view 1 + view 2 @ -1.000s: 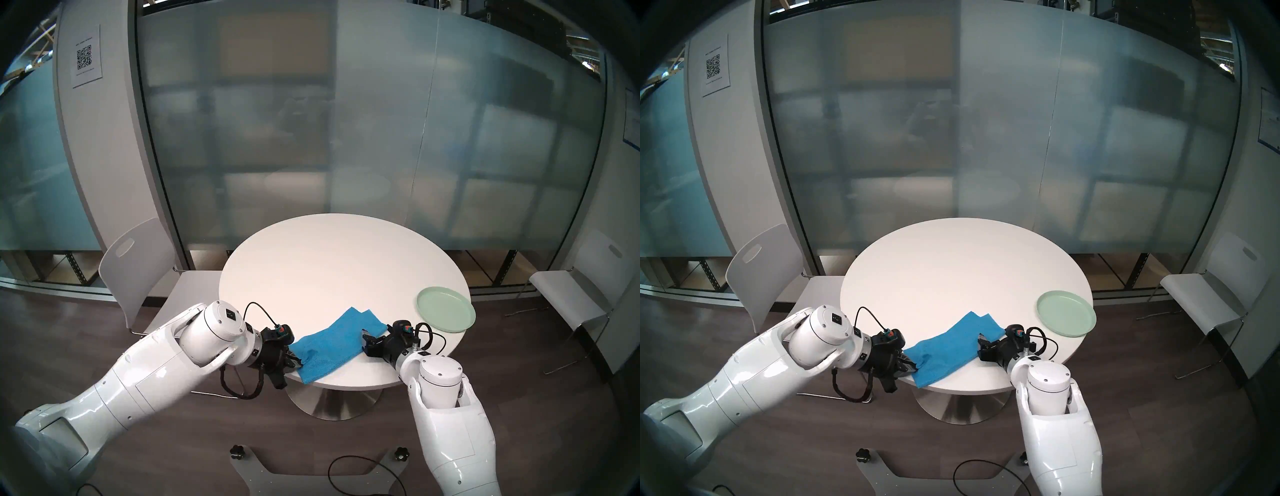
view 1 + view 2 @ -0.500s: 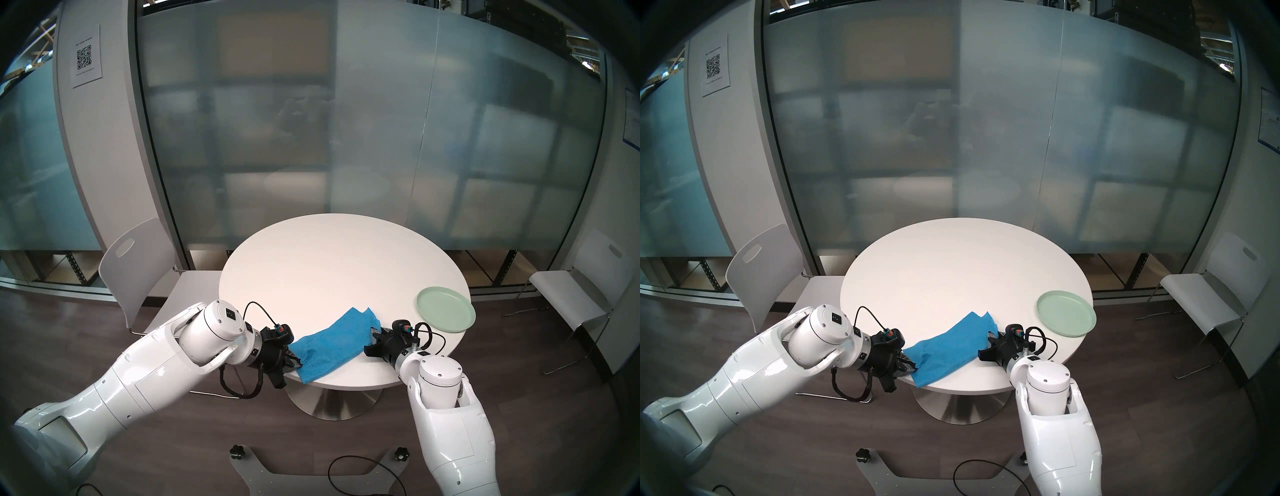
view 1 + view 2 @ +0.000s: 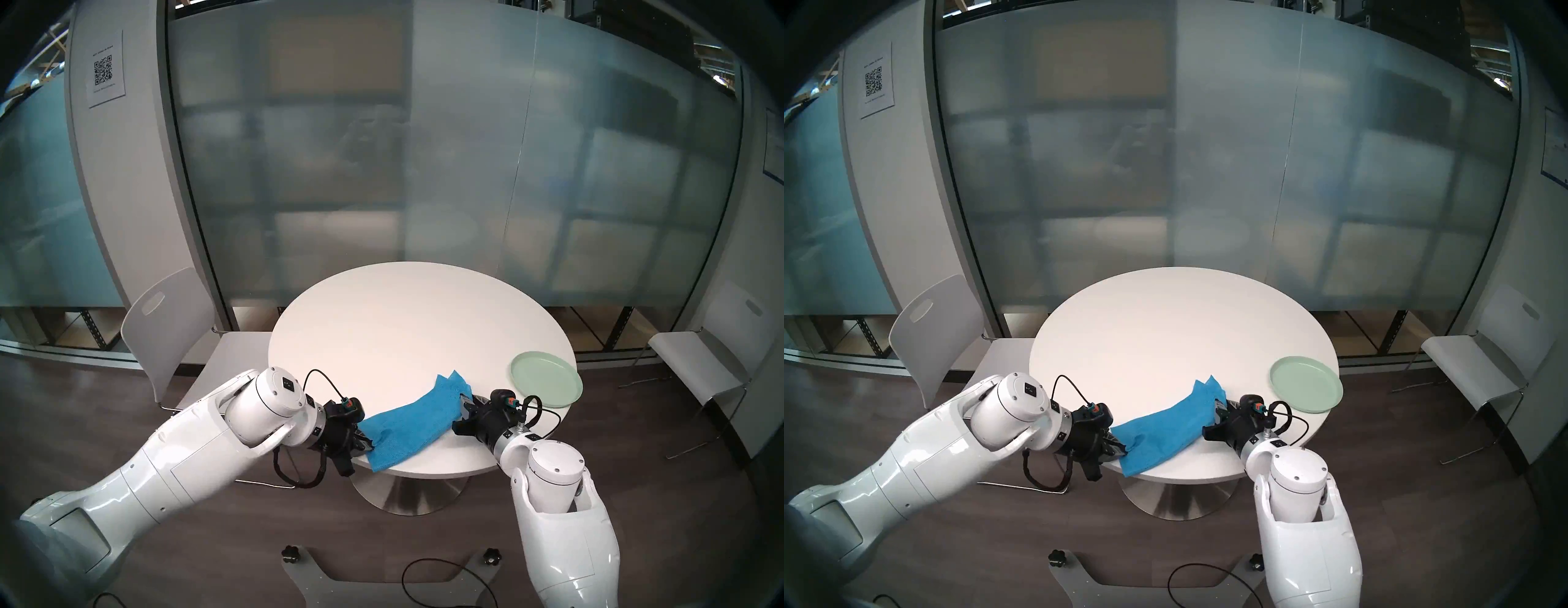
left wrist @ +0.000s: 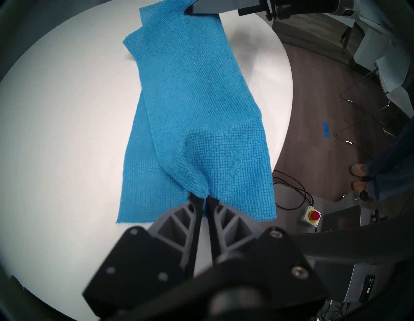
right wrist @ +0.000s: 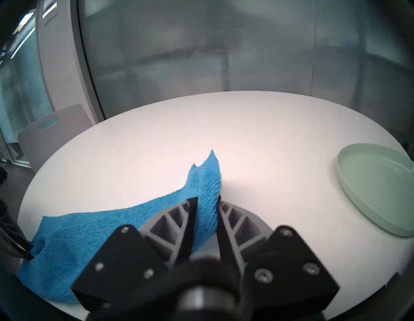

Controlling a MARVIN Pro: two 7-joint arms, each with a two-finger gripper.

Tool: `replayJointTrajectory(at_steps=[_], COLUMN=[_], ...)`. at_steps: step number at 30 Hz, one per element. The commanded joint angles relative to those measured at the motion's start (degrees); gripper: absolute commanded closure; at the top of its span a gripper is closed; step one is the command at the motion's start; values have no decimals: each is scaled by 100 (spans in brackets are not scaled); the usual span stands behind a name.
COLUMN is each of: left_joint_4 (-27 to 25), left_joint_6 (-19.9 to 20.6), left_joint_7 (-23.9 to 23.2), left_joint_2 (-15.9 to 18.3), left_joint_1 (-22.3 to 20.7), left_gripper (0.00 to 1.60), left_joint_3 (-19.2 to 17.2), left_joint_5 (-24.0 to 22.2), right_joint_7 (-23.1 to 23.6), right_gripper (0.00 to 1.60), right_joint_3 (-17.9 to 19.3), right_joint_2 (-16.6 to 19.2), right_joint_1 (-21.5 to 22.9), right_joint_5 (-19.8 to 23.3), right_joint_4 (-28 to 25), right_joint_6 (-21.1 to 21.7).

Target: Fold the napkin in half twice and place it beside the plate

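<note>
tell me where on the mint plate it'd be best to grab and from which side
Grip the plate by its low raised rim, probably on the near-left arc facing the right hand. It lies flat at the table edge, so only the rim gives anything to pinch: one finger inside, one outside, coming in low. That hand is now shut on the napkin.

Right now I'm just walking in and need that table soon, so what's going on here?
A two-armed robot is folding a blue napkin on the round table. The left claw is shut on the napkin's end at the table's near edge, and the right claw is shut on the opposite end, lifting it. The green plate sits empty to the right, apart from the napkin.
</note>
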Motion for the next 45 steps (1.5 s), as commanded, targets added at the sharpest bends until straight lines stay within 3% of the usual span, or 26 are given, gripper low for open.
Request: replayJointTrajectory(at_steps=[1,13,27,45], left_joint_4=[105,272,399,543], left_joint_6=[-40,-115,-145,-192], left_joint_7=[-55,-159,-212,-228], left_joint_2=[-136,-228,-384,-638], left_joint_1=[-178,-349,-497,-696], left_gripper=[110,110,109,107], left_joint_3=[56,129,210,324], left_joint_5=[38,104,176,261], right_joint_7=[102,346,453,5], right_gripper=[97,105,107,107], right_joint_3=[-131,-408,-764,-1195], right_joint_2=[-64,-70,12,234], right_joint_1=[-313,-572,-958,-822], right_joint_5=[51,92,102,324], right_joint_4=[-475,-869,-1327,-825], right_joint_6=[-83,-129,130,46])
